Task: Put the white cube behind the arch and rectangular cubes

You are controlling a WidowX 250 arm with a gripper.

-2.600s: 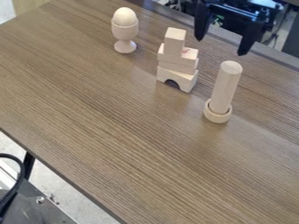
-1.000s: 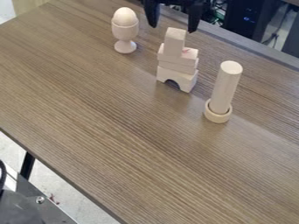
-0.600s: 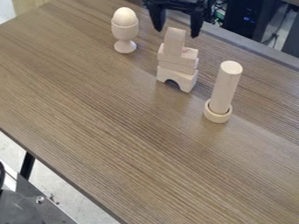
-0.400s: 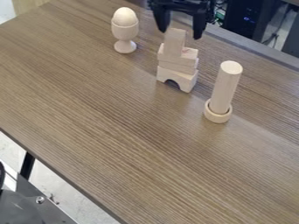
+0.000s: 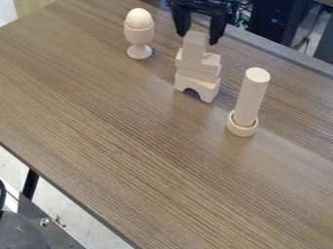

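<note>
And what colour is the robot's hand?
Black, as the camera view shows: the hand is dark.

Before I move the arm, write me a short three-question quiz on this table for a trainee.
1. True or false: the wooden egg sits in a cup.
2. Which piece is at the bottom of the stack: (a) the arch, (b) the cylinder, (c) the ring?
3. Fill in: near the top block, the tool is ____ (open or shut).

Key: 1 true; 2 a; 3 open.
</note>
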